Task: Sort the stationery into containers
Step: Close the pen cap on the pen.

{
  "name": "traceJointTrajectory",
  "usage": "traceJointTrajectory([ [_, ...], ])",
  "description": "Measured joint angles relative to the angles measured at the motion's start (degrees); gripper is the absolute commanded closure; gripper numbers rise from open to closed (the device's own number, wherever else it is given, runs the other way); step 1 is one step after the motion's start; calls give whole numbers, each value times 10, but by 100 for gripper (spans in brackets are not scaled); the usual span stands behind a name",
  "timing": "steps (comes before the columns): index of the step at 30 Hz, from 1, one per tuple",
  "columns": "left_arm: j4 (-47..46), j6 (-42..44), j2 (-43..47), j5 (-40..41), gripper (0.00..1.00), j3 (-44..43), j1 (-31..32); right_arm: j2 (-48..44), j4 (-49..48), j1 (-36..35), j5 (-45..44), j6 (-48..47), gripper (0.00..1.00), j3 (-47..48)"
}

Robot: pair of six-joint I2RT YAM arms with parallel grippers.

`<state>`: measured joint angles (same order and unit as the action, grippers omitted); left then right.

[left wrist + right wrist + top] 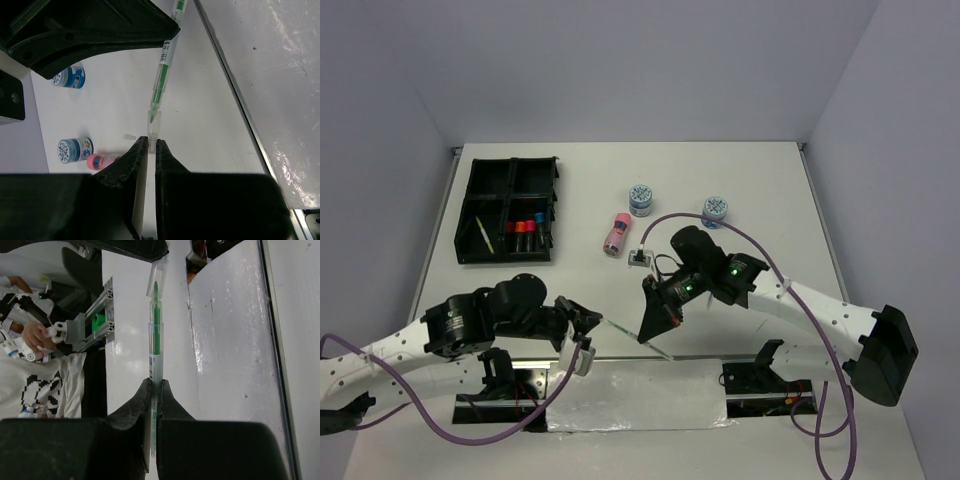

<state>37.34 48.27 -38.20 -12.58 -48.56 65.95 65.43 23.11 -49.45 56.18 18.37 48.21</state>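
Near edge of white table (740,180): left gripper (153,145) pinches clear cap (155,120), right gripper (154,387) pinches barrel of thin green plastic pen (155,340), prob. light, stiff, slick; best held mid-barrel.

No wording could be read — the green pen (155,357) bore fine print on its barrel, and the tubs (75,149) had blue-and-white labels, all too small to read.

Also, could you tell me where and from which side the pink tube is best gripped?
Probably mid-body, from straight above. The pink tube lies flat on the table, long axis roughly near-to-far, so a pinch across its narrow width should fit; both flanks there look free.
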Motion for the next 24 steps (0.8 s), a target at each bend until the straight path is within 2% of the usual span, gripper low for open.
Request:
traceJointTrajectory([
  [12, 10, 13, -37, -4, 100, -2, 0, 27, 0, 0, 1, 0, 100, 0],
  [21, 52, 31, -76, -3, 100, -46, 7, 42, -10, 0, 15, 0, 100, 0],
  [24, 70, 42, -89, -3, 96, -61, 11, 48, -19, -2, 20, 0, 100, -1],
])
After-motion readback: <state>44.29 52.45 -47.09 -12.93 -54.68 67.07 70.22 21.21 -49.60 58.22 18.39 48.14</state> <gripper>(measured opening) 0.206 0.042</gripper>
